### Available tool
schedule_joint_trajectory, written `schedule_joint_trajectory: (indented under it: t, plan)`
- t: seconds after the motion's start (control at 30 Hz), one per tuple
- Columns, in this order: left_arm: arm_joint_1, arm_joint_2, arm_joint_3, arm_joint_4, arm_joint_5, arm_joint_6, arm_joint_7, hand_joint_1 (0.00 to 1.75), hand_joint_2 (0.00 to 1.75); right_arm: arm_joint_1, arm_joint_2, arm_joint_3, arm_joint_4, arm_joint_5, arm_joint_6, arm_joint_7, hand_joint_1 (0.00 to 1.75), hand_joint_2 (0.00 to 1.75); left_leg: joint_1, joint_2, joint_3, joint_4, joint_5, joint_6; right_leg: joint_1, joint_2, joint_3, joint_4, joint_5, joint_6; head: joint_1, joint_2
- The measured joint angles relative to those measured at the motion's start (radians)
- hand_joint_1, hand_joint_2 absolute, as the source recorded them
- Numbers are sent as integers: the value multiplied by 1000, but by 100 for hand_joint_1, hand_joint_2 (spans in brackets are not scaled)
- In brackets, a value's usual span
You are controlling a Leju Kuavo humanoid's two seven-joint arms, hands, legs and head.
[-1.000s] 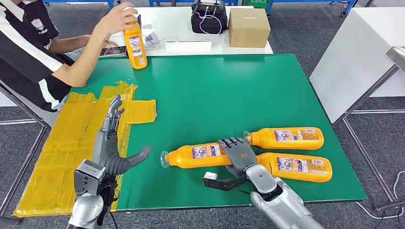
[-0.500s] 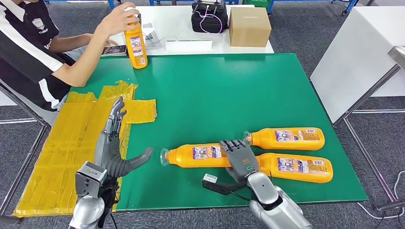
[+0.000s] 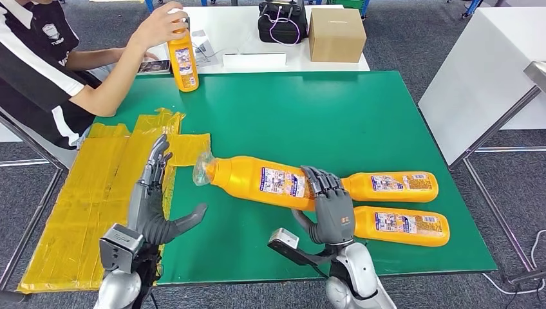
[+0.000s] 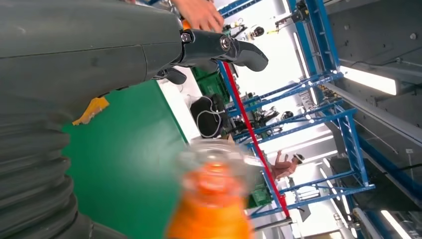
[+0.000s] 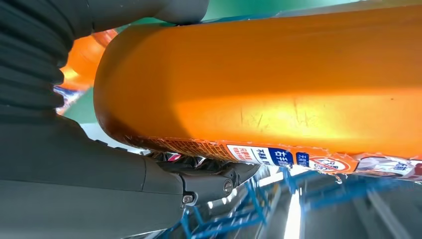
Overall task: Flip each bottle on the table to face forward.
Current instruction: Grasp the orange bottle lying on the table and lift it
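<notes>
Ideally the right hand point(image 3: 333, 212), gripping the lifted bottle point(image 3: 257, 179) near its base, tips it upright gently toward the open, empty left hand point(image 3: 153, 207).

Green rectangular tabletop point(image 3: 290, 109). Crinkled yellow plastic sheet point(image 3: 96, 193) spread over the 9 o'clock side. Two orange plastic bottles lying flat at 4 o'clock, side by side: far one point(image 3: 389, 185), near one point(image 3: 399, 225). Upright orange bottle point(image 3: 182, 61) at 11 o'clock edge.
</notes>
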Motion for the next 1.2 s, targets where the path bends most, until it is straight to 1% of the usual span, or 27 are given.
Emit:
schedule_joint_trajectory:
  t: [0.07, 0.13, 0.33, 0.4, 0.5, 0.57, 0.63, 0.67, 0.73, 0.8, 0.9, 1.07, 1.2]
  plan:
    - [0, 0, -4, 1, 5, 0, 12, 0, 175, 17, 19, -18, -24, -32, -45, -45, 175, 175, 0, 0, 0, 0, 0, 0, 0, 0, 0, 0, 0, 0, 0, 0]
    - [-1, 0, -7, 5, 5, 0, 23, 0, 175, 31, 35, -31, -46, -51, -66, -69, 175, 175, 0, 0, 0, 0, 0, 0, 0, 0, 0, 0, 0, 0, 0, 0]
    - [-1, 0, -14, 14, 23, -11, 37, 0, 175, 51, 57, -46, -76, -73, -69, -89, 175, 175, 0, 1, 0, 0, 0, 0, 0, 0, -1, 0, 0, 0, 0, 0]
    - [-1, 1, -17, 19, 62, -42, 55, 0, 175, 54, 62, -47, -79, -81, -69, -97, 175, 175, 0, 1, 0, 0, 0, 0, 0, 0, -1, 0, 0, 0, 0, 0]
    - [-4, 5, -18, 38, 224, -155, 117, 0, 175, 57, 68, -46, -81, -135, -63, -131, 175, 175, 0, 1, 0, 0, 0, 0, 0, 0, -1, 0, 0, 0, 0, 0]
    - [-12, 13, -19, 69, 345, -236, 156, 0, 175, 56, 71, -37, -81, -242, -27, -183, 175, 175, 0, 1, 0, 0, 0, 0, 0, 0, -1, 0, 0, 0, 0, 0]
    - [-27, 24, -22, 111, 432, -293, 168, 0, 175, 54, 71, -22, -81, -366, 38, -236, 175, 175, 0, 1, 0, 0, 0, 0, 0, 0, -1, 0, 0, 0, 0, 0]
    - [-35, 28, -25, 130, 465, -314, 168, 0, 175, 54, 71, -13, -81, -412, 69, -254, 175, 175, 0, 1, 0, 0, 0, 0, 0, 0, -1, 0, 0, 0, 0, 0]
    - [-50, 35, -34, 161, 532, -351, 172, 0, 175, 52, 71, 7, -82, -465, 117, -275, 175, 175, 0, 1, 0, 0, 0, 0, 0, 0, -1, 0, 0, 0, 0, 0]
    - [-58, 43, -46, 176, 588, -377, 177, 0, 175, 49, 71, 28, -83, -491, 154, -283, 175, 175, 0, 1, 0, 0, 0, 0, 0, 0, -1, 0, 0, 0, 0, 0]
    - [-63, 53, -67, 184, 624, -389, 179, 0, 175, 47, 71, 60, -83, -508, 188, -289, 175, 175, 0, 1, -1, 0, 0, 0, 0, 0, -1, 0, 0, 0, 0, 0]
    - [-73, 66, -99, 184, 634, -390, 182, 0, 175, 43, 71, 112, -83, -508, 212, -295, 175, 175, 0, 0, -2, 0, 0, 0, 0, 0, -2, 0, 0, 0, 0, 0]
    - [-74, 72, -112, 184, 634, -390, 182, 0, 175, 42, 71, 135, -83, -508, 218, -295, 175, 175, 0, 0, -2, 0, 0, 0, 0, 0, -2, 0, 0, 0, 0, 0]
